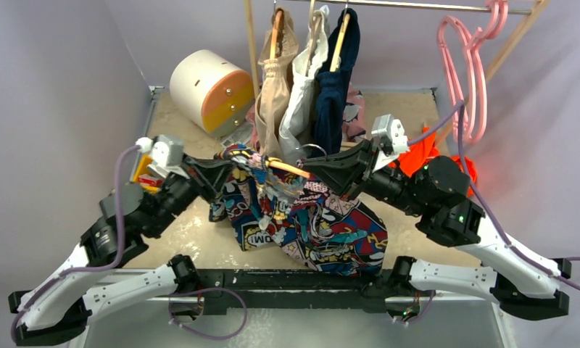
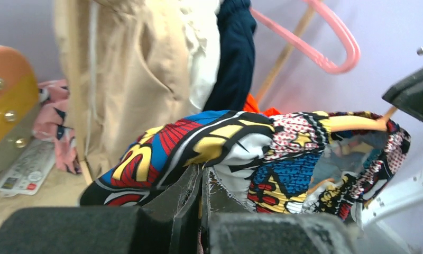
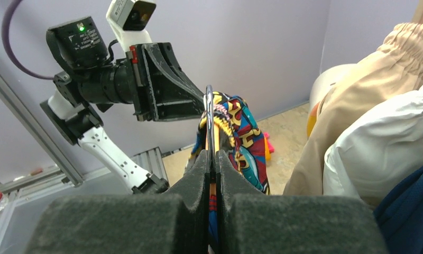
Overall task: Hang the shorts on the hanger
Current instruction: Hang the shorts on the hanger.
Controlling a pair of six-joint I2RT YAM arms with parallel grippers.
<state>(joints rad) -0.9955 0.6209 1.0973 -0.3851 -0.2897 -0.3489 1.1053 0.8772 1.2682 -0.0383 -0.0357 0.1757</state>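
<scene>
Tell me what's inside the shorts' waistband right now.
One peach arm of the hanger runs through the waistband opening of the shorts. Most of the remaining frame is hidden under bunched fabric, so I cannot tell how far the other side is threaded.

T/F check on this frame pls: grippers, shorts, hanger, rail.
1. Left gripper is shut on the shorts. True.
2. Right gripper is open. False: it is shut on the hanger.
3. The shorts lie flat on the table, clear of the hanger. False: they are held up between the grippers, with the waistband around one hanger arm.
4. A navy garment hangs from the rail. True.
</scene>
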